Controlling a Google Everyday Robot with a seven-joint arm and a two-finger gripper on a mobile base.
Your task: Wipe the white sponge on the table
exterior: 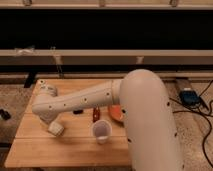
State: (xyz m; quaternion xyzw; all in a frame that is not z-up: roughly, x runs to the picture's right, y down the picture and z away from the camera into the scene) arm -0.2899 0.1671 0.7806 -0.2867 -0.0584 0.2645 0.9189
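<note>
The white sponge lies on the light wooden table, left of centre. My gripper points down at the end of the white arm, right over the sponge. The arm's wrist covers the gripper's tip and the back part of the sponge. The arm reaches in from the right, across the middle of the table.
A translucent plastic cup stands right of the sponge. Behind it are a reddish-brown item and an orange object, partly behind the arm. A small dark item lies under the forearm. Cables and a blue box lie on the floor to the right.
</note>
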